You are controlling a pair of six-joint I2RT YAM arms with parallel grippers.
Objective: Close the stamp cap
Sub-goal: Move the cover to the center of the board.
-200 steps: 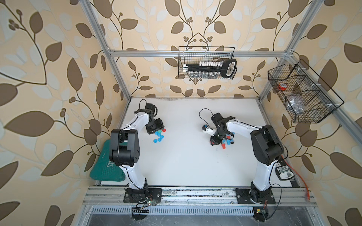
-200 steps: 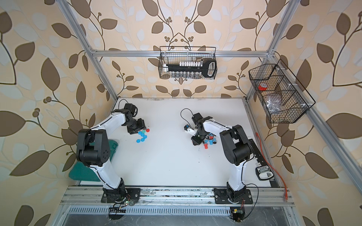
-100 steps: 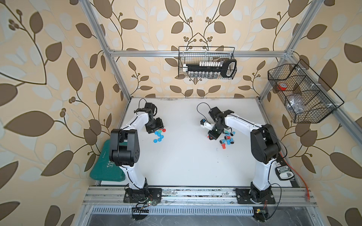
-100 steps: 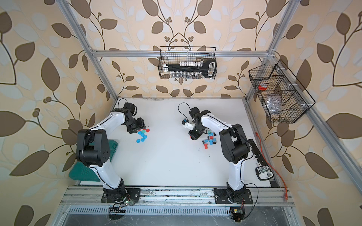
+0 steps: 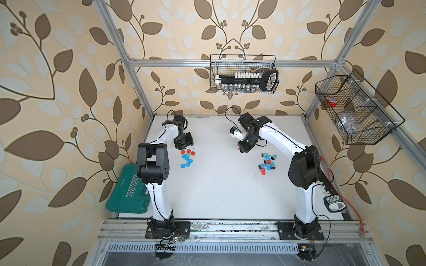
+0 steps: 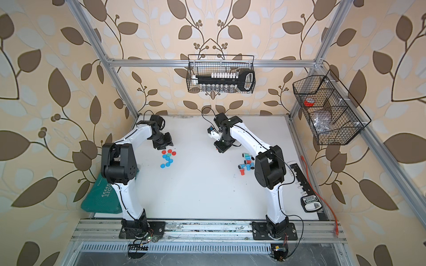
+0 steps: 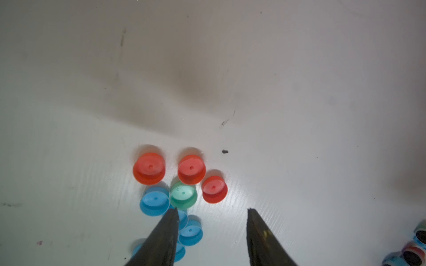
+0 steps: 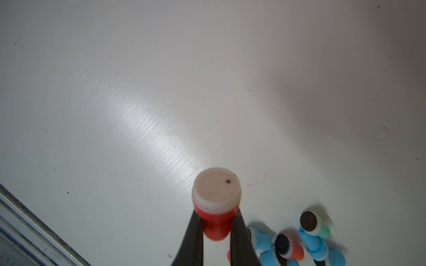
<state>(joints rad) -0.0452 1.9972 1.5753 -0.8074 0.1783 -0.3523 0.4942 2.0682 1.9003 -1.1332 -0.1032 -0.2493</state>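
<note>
My right gripper (image 8: 216, 216) is shut on a red stamp (image 8: 215, 221) whose white-rimmed pink pad faces the wrist camera, with no cap on it. In both top views that gripper (image 5: 242, 149) (image 6: 219, 149) hangs over the table, left of and behind the loose stamps (image 5: 267, 162) (image 6: 246, 162). Loose caps (image 5: 187, 156) (image 6: 168, 157), red, blue and one green, lie near my left gripper (image 5: 185, 147), which hovers just behind them. In the left wrist view that gripper (image 7: 212, 211) is open with nothing between its fingers. A red cap (image 7: 214, 190) lies just beyond the gap and the green cap (image 7: 183, 194) by one fingertip.
A green tool case (image 5: 129, 193) lies off the table's left front. Wire baskets hang on the back wall (image 5: 243, 73) and the right wall (image 5: 355, 110). A tape measure (image 5: 334, 202) and an orange cable lie along the right side. The table's edge (image 8: 34, 230) shows in the right wrist view.
My right gripper shut on the red stamp and carried it back and to the left, away from the stamp pile. The left gripper's jaws have narrowed; its arm has moved back a little.
</note>
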